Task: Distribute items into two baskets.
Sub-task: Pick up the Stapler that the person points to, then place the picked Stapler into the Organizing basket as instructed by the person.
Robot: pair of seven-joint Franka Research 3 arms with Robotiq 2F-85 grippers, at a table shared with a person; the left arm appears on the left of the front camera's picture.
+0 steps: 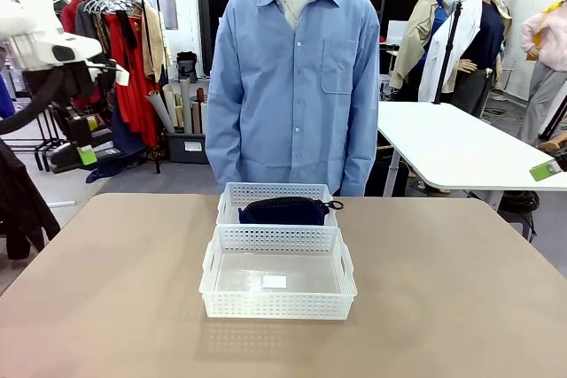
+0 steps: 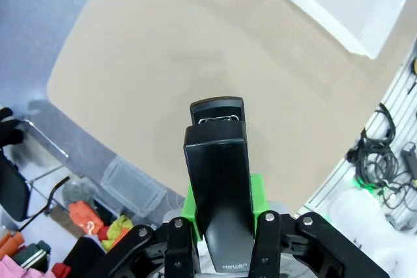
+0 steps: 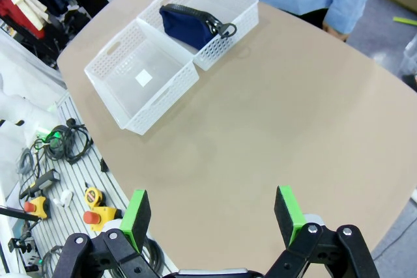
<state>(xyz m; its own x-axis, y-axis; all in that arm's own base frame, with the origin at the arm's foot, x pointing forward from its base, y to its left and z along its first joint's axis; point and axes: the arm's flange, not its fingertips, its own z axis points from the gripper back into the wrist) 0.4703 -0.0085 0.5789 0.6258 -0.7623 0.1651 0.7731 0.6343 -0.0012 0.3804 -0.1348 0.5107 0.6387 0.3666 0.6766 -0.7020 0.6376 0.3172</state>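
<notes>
Between the left gripper's (image 2: 221, 201) green pads sits the black stapler (image 2: 217, 154). It's clamped near its back end, so the jaws are closed on it. Its long axis runs straight along the fingers, nose pointing away from the wrist, out over the tan table (image 2: 163, 63). It's up in the air, not touching the tabletop. Far ahead of that nose and off to the right in the wrist view you can see a corner of the bigger basket (image 2: 365, 47), well apart from the stapler.

The right gripper (image 3: 212, 216) is holding nothing, with its fingers (image 3: 135, 216) spread wide apart. Both baskets are well ahead of it and to the left of its fingers in its own camera.

Baskets: two of them, white and perforated, sitting touching along their long sides mid-table. The smaller basket (image 3: 242, 10) is the one nearer the person (image 1: 297, 86) and has the navy pouch (image 3: 189, 23) in it. The pouch lies flat with its long axis along the basket's length, and the zip pull loop is at the end that's on the right in the front view. The bigger one has a bare floor with a small white label (image 3: 144, 77) on it.

Count: two baskets, one pouch, one stapler.
</notes>
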